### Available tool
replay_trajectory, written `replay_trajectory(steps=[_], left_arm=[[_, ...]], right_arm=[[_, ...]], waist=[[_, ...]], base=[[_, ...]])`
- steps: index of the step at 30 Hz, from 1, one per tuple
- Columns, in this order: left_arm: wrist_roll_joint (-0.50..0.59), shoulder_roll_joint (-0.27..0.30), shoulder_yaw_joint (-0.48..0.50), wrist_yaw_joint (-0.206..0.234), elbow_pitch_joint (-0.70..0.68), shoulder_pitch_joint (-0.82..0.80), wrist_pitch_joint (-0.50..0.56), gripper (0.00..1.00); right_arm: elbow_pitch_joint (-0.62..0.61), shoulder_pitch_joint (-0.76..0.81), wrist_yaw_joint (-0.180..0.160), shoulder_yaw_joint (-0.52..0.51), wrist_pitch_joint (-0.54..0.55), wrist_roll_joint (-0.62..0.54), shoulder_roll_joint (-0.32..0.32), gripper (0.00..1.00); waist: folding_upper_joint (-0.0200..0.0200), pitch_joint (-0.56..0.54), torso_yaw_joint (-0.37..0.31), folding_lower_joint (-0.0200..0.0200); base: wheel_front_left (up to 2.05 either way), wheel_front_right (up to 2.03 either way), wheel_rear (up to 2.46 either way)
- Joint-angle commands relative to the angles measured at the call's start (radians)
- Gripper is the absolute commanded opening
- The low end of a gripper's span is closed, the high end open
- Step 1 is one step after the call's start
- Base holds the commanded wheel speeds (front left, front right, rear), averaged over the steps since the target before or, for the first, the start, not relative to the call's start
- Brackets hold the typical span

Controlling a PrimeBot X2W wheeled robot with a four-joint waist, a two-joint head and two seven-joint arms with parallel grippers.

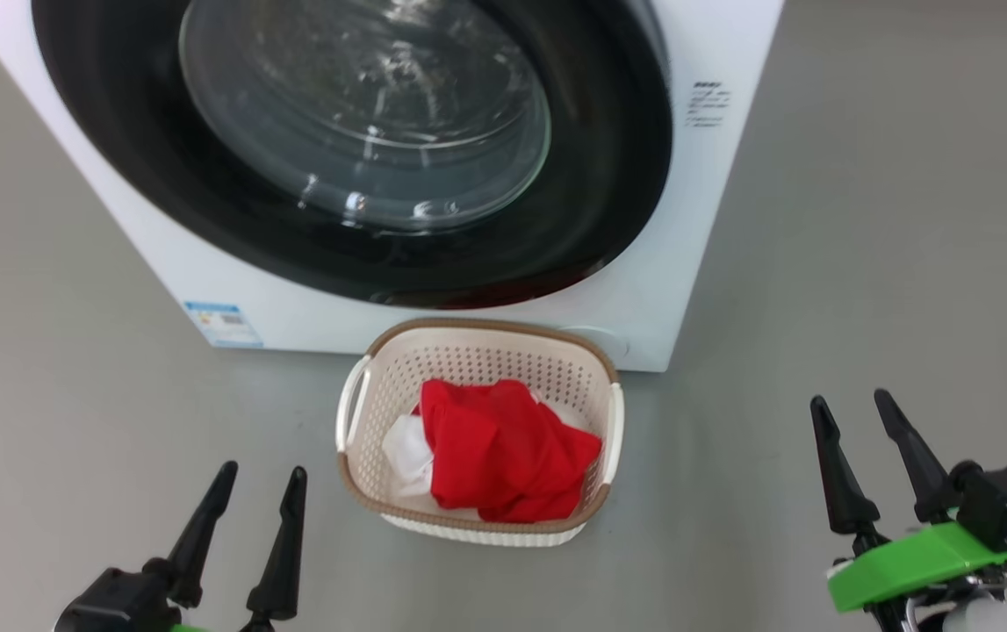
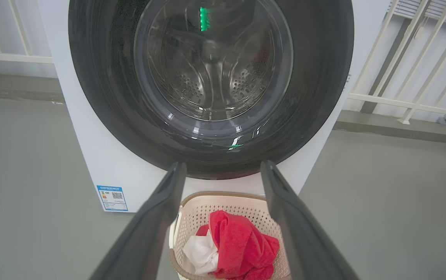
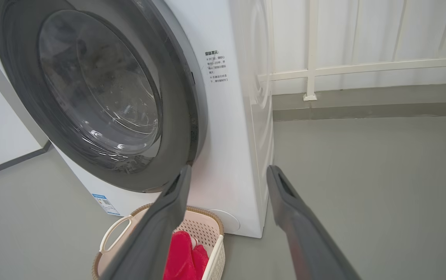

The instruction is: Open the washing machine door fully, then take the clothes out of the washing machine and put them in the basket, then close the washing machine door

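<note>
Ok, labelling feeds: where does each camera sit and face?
Head view: on the head, looking down at the white washing machine, its round black glass door, the cream perforated plastic basket of red fabric clothes; open left claw lower left, open right claw lower right.
Left wrist view: on that wrist, facing the door squarely between its own dark fingers.
Right wrist view: on that wrist, facing the machine's right front corner past its own fingers.
Shared: door, basket, clothes in all three.
</note>
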Motion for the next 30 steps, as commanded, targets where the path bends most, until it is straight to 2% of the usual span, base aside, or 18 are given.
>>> replay_trajectory(steps=[1,15,30], left_arm=[[0.007,0.025,0.035,-0.005,-0.03,-0.001,-0.009,1.0],[0.02,0.031,0.091,-0.005,-0.028,0.066,-0.009,1.0],[0.033,0.023,0.096,-0.005,-0.018,0.062,-0.009,1.0]], right_arm=[[-0.03,0.005,-0.001,0.018,-0.006,0.007,-0.01,1.0],[-0.052,0.123,-0.001,-0.025,-0.006,0.008,-0.02,1.0],[-0.061,0.134,-0.001,-0.04,-0.006,0.003,-0.002,1.0]], waist=[[0.0,-0.037,-0.036,0.0],[0.0,-0.092,-0.088,0.0],[0.0,-0.083,-0.089,0.0]], base=[[0.0,0.0,0.0],[0.0,0.0,0.0],[0.0,0.0,0.0]])
